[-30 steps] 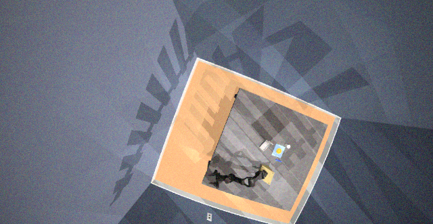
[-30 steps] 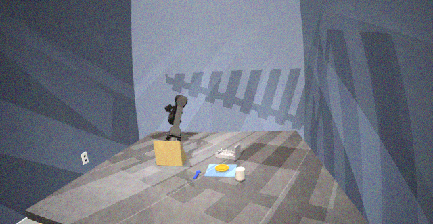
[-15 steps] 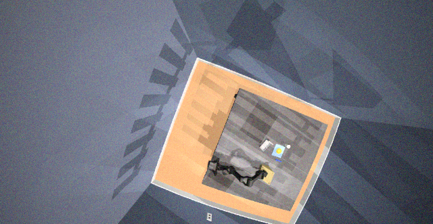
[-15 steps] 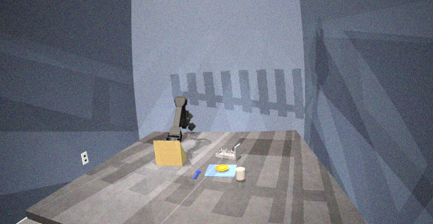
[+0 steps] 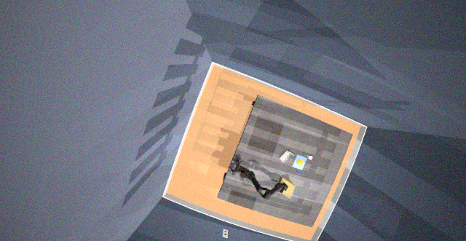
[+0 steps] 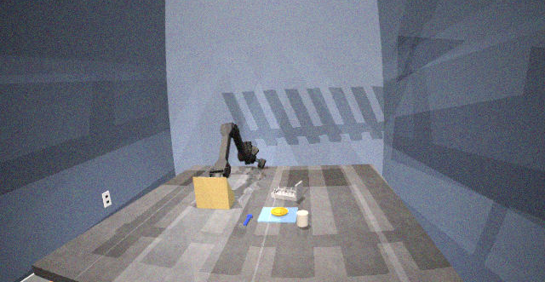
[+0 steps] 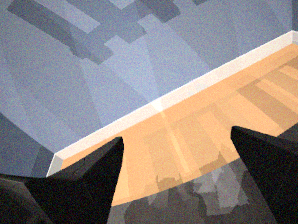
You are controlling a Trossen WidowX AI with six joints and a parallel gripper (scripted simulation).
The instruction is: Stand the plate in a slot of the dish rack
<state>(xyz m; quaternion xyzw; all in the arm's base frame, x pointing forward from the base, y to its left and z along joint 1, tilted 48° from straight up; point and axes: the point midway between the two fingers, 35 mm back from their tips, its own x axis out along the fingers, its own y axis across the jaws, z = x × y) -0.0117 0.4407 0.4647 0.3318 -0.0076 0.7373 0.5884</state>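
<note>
A yellow plate (image 5: 300,162) (image 6: 279,211) lies flat on a light-blue mat (image 5: 297,166) (image 6: 265,217). The white dish rack (image 5: 285,156) (image 6: 284,195) stands beside the mat, on its arm-base side, with a taller part rising at its right end in the exterior view. Its slots are too small to make out. My gripper (image 5: 235,162) (image 6: 261,163) (image 7: 178,137) is open and empty, raised near the far table edge in the exterior view, well away from the plate and rack. The wrist view shows only table edge, orange floor and wall between the fingers.
A yellow block (image 5: 288,188) (image 6: 212,192) stands in front of the arm's base in the exterior view. A white cup (image 5: 310,157) (image 6: 302,218) stands beside the mat's right edge there. A small blue object (image 5: 299,172) (image 6: 248,220) lies left of the mat.
</note>
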